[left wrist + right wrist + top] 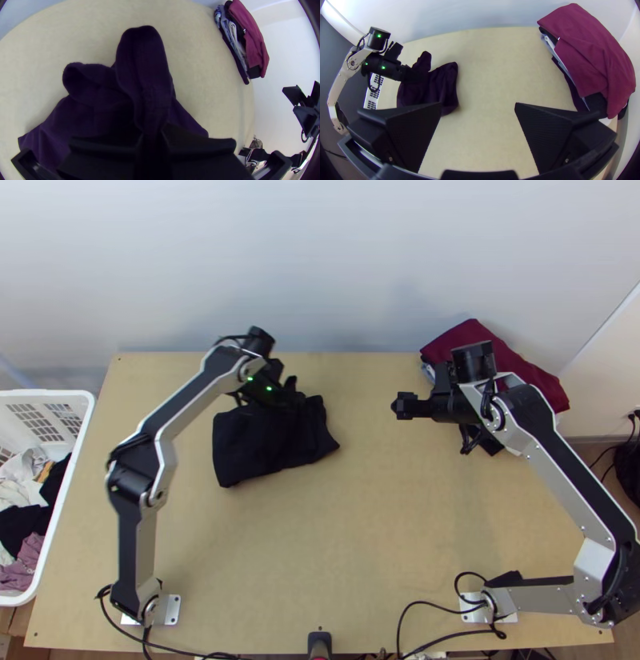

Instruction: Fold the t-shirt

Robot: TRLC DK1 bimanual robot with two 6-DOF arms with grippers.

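Note:
The dark t-shirt (268, 440) lies bunched and partly folded left of the table's middle. At its upper edge is my left gripper (286, 394). In the left wrist view, a raised strip of the t-shirt (143, 66) runs between the fingers of the left gripper (151, 133), which is shut on it. My right gripper (405, 406) stands to the right of the shirt, apart from it. The right wrist view shows the right gripper (478, 106) open with nothing held, and the t-shirt (445, 83) farther off.
A stack of folded clothes with a dark red piece (460, 340) on top lies at the table's back right, beside the right arm. A white basket (76, 420) of clothes stands at the left. Bare wood (352, 524) spans the table's front middle.

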